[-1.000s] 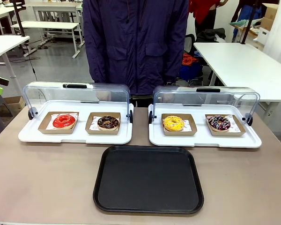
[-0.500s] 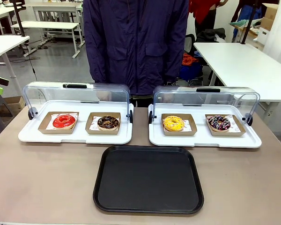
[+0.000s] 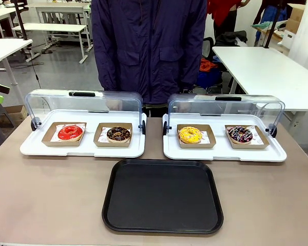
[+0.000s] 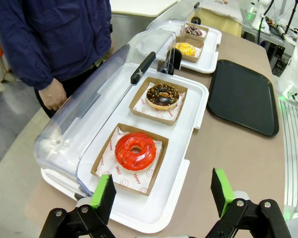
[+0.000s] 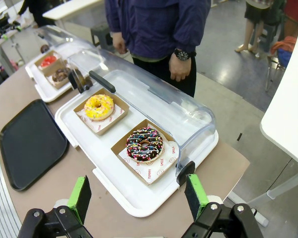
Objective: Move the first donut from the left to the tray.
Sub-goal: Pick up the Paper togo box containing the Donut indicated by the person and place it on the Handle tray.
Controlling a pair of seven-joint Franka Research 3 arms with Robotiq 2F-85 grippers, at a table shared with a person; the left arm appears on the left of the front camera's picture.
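Red-iced donut (image 4: 135, 151): in its brown cardboard tray (image 4: 103, 164), at the left end of the left white tray (image 4: 183, 166). Left gripper (image 4: 163, 191): fingers spread wide, nothing held. Donut lies at 12 o'clock from it, close ahead. Height above the donut is hard to judge. Right gripper (image 5: 138, 193): also wide and empty, over the far right end, so the left arm is nearer. Ring shape, no preferred grip axis. Raised clear lid (image 4: 89, 99) at donut's 9 o'clock, chocolate donut (image 4: 162, 96) at 1 o'clock; top approach looks open. Black tray (image 3: 162, 197): bare, at donut's 4 o'clock in front view.
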